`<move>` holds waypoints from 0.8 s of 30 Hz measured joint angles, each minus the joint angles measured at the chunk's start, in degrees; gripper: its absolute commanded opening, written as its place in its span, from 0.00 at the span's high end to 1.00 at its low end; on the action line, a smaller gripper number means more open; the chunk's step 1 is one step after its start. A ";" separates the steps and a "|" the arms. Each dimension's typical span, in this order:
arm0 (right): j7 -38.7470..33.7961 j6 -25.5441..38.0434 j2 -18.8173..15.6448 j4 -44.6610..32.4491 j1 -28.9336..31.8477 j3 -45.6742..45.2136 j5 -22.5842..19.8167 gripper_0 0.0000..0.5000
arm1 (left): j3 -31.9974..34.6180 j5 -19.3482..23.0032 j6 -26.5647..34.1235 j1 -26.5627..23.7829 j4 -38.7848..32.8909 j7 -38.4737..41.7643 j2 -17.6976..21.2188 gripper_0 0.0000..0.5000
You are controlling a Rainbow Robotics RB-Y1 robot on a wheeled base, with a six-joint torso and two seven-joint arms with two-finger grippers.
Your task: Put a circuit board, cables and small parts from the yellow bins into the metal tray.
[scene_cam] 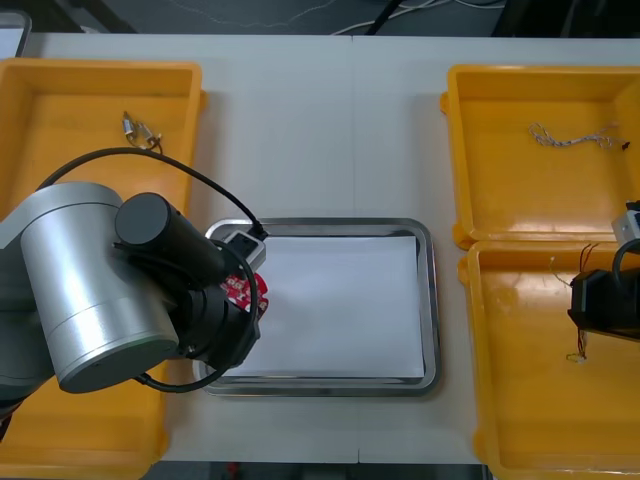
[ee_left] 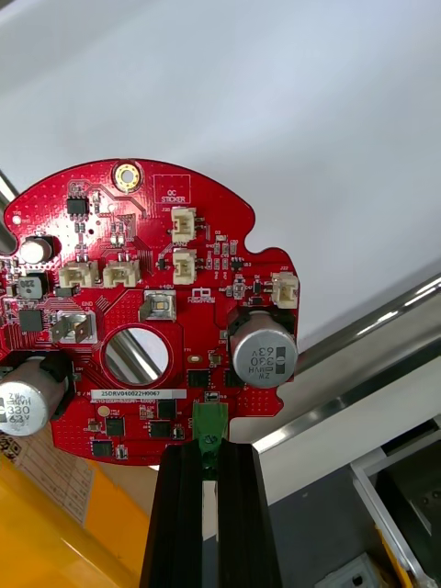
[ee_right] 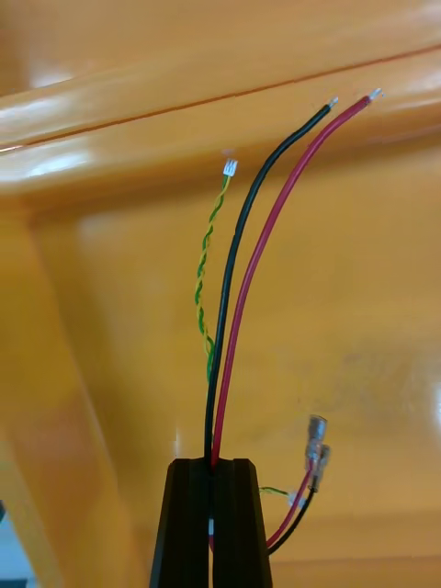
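**A:** Where's the board?

**B:** The round red circuit board point(ee_left: 147, 312) is held by the left gripper point(ee_left: 209, 452). Its black fingers are pinched shut on a green connector at the board's edge. From the front, the board sits over the left side of the metal tray point(scene_cam: 430, 300).

**A:** Inside the rim?

**B:** Straddling it. In the left wrist view the shiny rim runs behind the board and shows through its centre hole, with most of the board over the white inside. I can't tell whether the board touches the tray.

**A:** How much room is there?

**B:** The white inside lies open from the board across to the right rim. The left arm point(scene_cam: 90, 290) covers the tray's near left corner and part of the near left yellow bin point(scene_cam: 120, 440).

**A:** And the other side?

**B:** The right gripper point(ee_right: 213, 464) is in the near right yellow bin point(scene_cam: 480, 420). It is clamped on a black cable point(ee_right: 241, 239) and a red cable point(ee_right: 266, 239) that rise side by side toward the bin's wall. A thin green and yellow twisted cable point(ee_right: 207, 266) runs just beside them, and I can't tell whether it is gripped too.

**A:** Anything farther out?

**B:** A twisted blue and white cable point(scene_cam: 570, 137) lies in the far right yellow bin point(scene_cam: 460, 150). Small metal parts point(scene_cam: 140, 130) lie in the far left yellow bin point(scene_cam: 60, 150). Both are well apart from the grippers.
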 measured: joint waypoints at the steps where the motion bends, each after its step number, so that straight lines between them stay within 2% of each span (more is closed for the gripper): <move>1: 0.00 0.00 -0.51 -0.34 0.00 0.00 -1.33 1.00 | -0.35 -0.05 0.17 -0.13 0.01 0.00 -0.20 1.00; 8: 0.00 0.06 -4.98 -3.53 -0.02 0.00 -6.72 1.00 | -3.94 -2.33 0.29 -1.16 1.86 0.00 -1.56 1.00; 15: 0.00 0.15 -9.58 -7.67 -0.05 -0.14 -7.56 1.00 | -5.03 -2.61 -0.04 -1.42 5.12 0.00 -3.67 1.00; 24: 0.00 0.16 -10.43 -8.19 -1.68 -0.13 -9.90 1.00 | -6.18 -2.81 -1.77 -1.44 8.16 0.00 -4.09 1.00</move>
